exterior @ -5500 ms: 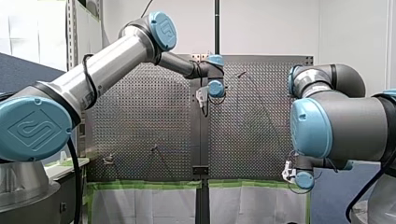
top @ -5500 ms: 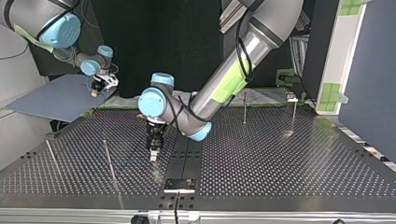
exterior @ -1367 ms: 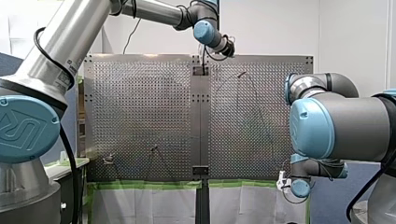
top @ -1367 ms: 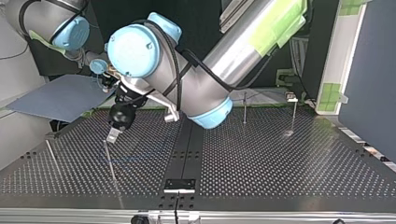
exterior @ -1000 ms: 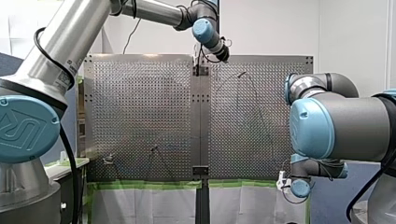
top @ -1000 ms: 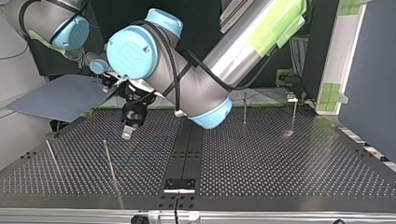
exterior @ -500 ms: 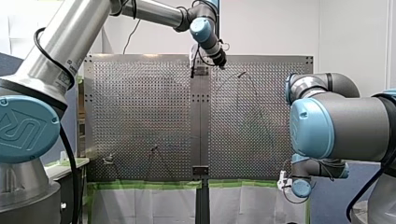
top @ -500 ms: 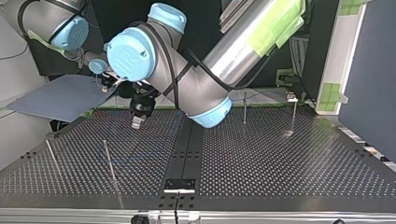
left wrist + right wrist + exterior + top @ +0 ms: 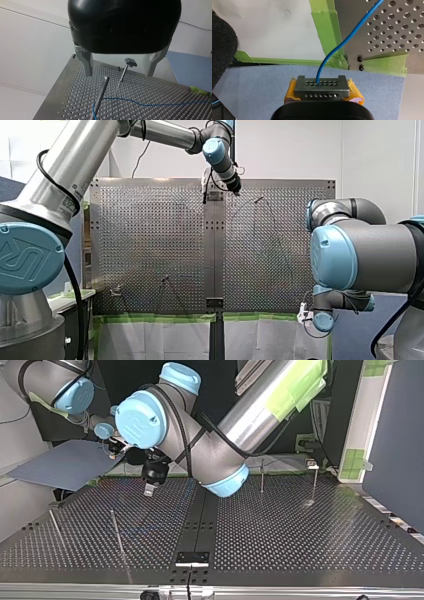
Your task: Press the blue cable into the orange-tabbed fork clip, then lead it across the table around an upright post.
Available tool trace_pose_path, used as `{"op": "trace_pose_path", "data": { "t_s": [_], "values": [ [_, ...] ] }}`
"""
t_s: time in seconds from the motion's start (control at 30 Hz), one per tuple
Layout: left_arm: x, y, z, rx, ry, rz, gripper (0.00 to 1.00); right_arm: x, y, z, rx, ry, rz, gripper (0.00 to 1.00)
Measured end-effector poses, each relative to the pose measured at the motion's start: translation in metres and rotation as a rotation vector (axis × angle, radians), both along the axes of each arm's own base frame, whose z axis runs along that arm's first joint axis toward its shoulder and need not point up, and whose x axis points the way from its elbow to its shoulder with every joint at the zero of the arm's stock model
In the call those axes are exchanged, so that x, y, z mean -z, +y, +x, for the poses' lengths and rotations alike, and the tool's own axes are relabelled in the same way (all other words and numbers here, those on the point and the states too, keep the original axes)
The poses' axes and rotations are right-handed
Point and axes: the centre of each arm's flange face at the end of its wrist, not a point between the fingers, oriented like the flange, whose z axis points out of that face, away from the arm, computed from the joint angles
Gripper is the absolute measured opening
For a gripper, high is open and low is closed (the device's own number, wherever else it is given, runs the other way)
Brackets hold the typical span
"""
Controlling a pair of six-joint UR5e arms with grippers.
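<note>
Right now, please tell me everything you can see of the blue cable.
The blue cable is thin and smooth, plastic-coated by its look. One end enters a dark perforated block clamped between my right gripper's yellow pads. From there it curves over green tape onto the perforated table. In the left wrist view it lies slack on the table, bending by an upright post.
</note>
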Motion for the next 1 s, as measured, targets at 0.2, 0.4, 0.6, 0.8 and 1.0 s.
{"op": "trace_pose_path", "data": {
  "t_s": [0.2, 0.4, 0.6, 0.8, 1.0],
  "values": [
    [0.0001, 0.0037, 0.0007, -0.038, -0.003, 0.011, 1.0, 0.0002, 0.0005, 0.001, -0.003, -0.001, 0.002, 0.0],
    [-0.0003, 0.0077, 0.0021, -0.084, -0.013, 0.022, 1.0, 0.0005, 0.0009, 0.0011, -0.003, -0.001, 0.004, 0.0],
    [-0.0004, 0.0093, 0.0022, -0.1, -0.014, 0.027, 1.0, 0.001, 0.0013, 0.0015, -0.004, -0.001, 0.005, 0.0],
    [-0.0003, 0.0093, 0.0023, -0.1, -0.014, 0.027, 1.0, 0.0012, 0.0015, 0.0022, -0.007, -0.001, 0.006, 0.0],
    [-0.0002, 0.0093, 0.0023, -0.101, -0.013, 0.026, 1.0, 0.0012, 0.0015, 0.0023, -0.007, -0.002, 0.006, 0.0]
  ]
}}
